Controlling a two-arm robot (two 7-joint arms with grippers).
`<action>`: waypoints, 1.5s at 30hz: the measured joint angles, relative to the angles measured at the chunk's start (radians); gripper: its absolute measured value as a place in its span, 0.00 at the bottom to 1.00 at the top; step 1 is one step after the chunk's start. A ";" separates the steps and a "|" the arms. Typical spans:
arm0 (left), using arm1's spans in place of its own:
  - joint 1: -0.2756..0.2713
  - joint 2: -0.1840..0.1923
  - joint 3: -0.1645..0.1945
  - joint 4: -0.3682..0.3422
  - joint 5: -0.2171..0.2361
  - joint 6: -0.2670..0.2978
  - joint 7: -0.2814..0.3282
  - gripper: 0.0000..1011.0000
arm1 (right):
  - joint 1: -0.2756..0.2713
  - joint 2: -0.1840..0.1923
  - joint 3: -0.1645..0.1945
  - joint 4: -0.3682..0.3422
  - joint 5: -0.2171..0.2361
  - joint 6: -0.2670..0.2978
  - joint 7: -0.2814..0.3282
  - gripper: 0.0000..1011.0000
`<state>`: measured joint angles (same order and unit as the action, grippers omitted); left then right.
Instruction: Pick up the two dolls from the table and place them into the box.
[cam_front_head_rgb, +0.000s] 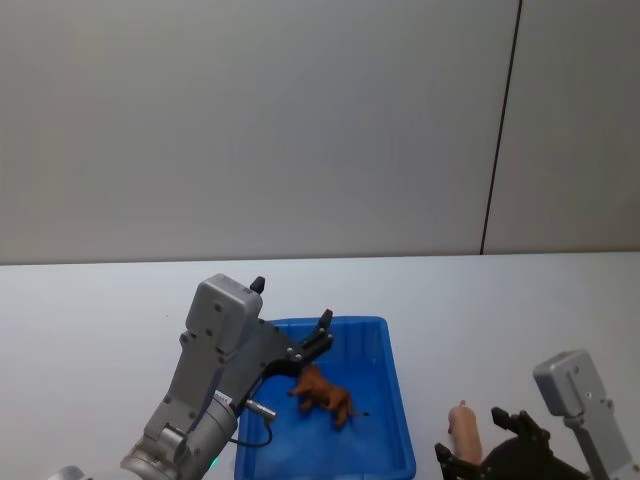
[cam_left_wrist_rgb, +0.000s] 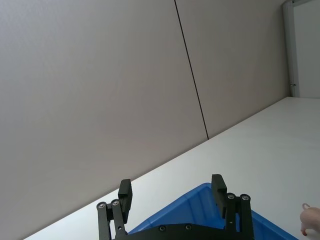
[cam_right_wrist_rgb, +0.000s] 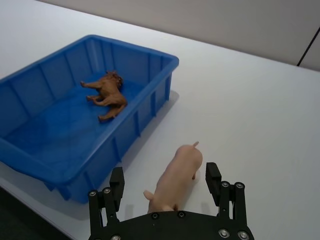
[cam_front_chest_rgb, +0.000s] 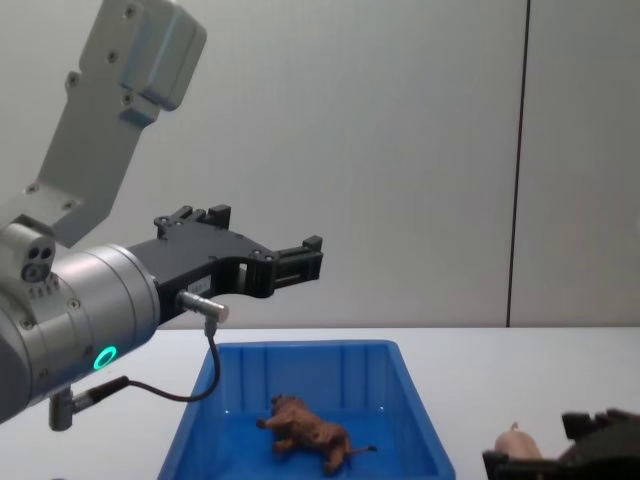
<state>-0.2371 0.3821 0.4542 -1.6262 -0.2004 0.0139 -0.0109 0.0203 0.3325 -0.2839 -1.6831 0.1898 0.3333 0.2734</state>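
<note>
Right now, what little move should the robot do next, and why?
Probably the right gripper should shut its jaws on the pink pig. The pig lies on the table beside the blue box, between those open jaws, while the brown lion already lies in the box. The left gripper hovers open above the box.

Lying on its side on the floor of the bright blue rectangular plastic bin (cam_right_wrist_rgb: 135, 46), legs stretched out, thin tail trailing: small reddish-brown maned lion figurine (cam_right_wrist_rgb: 108, 93). Outside, on the plain white counter (cam_right_wrist_rgb: 250, 100), just beside the bin's long wall: small pale pink pig figurine (cam_right_wrist_rgb: 177, 175), curled tail showing.
</note>
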 joint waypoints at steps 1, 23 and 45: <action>0.000 0.000 0.000 0.000 0.000 0.000 0.000 0.99 | -0.001 -0.002 0.000 0.007 0.003 0.003 -0.005 0.99; 0.000 0.000 0.000 0.000 0.000 0.000 0.000 0.99 | 0.021 -0.032 -0.002 0.098 0.035 0.024 -0.036 0.53; 0.000 0.000 0.000 0.000 0.000 0.000 0.000 0.99 | 0.062 -0.040 0.009 0.040 -0.004 -0.086 -0.035 0.33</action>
<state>-0.2371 0.3821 0.4542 -1.6262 -0.2004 0.0138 -0.0109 0.0827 0.2921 -0.2753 -1.6429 0.1862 0.2477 0.2385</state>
